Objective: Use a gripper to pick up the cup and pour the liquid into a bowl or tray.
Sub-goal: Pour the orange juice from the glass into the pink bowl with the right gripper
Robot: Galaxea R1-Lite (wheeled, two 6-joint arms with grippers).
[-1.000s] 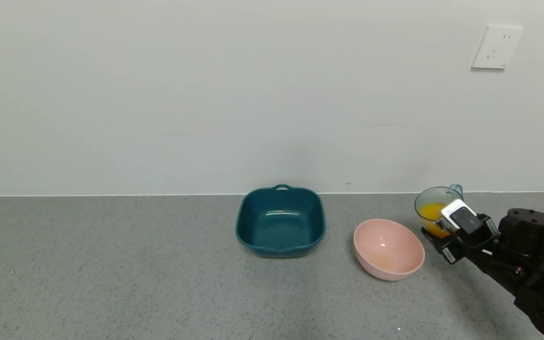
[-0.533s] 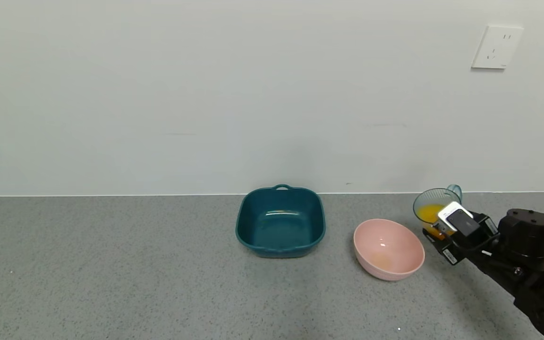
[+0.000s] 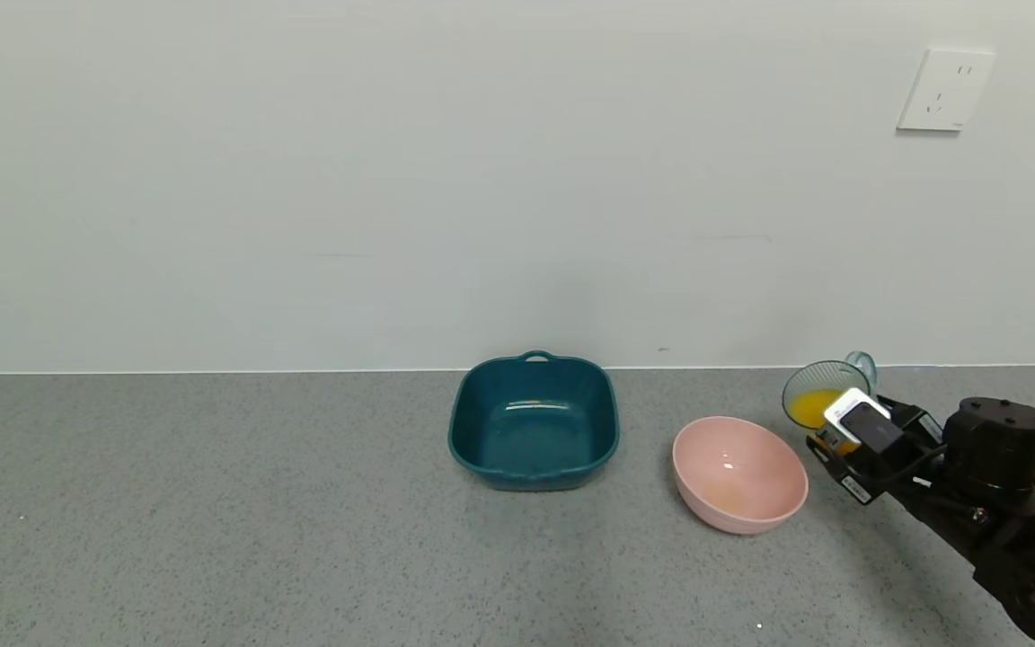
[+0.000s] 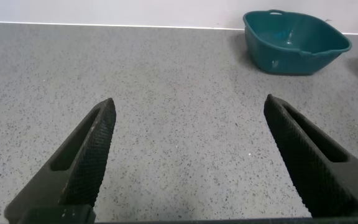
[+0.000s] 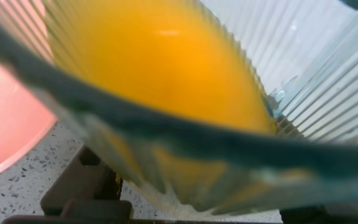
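So here's what you've got. Your right end effector (image 3: 834,429), the black one with the small white block on it, is pinching the small translucent blue-grey ribbed plastic cup (image 3: 821,393) around its lower body. The cup is off to the right side of the grey speckled tabletop (image 3: 212,521), just beside the round pale pink bowl (image 3: 739,474) and a bit farther back than it. It's tipped toward the bowl, with its side handle (image 3: 864,364) on the far side, near the wall.

The opaque orange-yellow liquid (image 3: 812,405) sits inside the cup, pooled against the lower side of the tilt. The bowl's glossy inside has a faint yellowish patch near the bottom. From the right wrist view you're basically staring into the cup: ribbed wall (image 5: 316,93), a big blob of orange liquid (image 5: 160,62), and a slice of the pink bowl (image 5: 5,124) beside it.

Your left end effector (image 4: 191,162) is parked over bare tabletop with its two black textured fingers (image 4: 82,162) spread wide apart, holding nothing. The head view doesn't show it at all.

The dark teal square tray with the small loop handle (image 3: 533,420) sits to the left of the pink bowl, apart from it. There's a white wall socket (image 3: 945,89) up on the wall above the cup.
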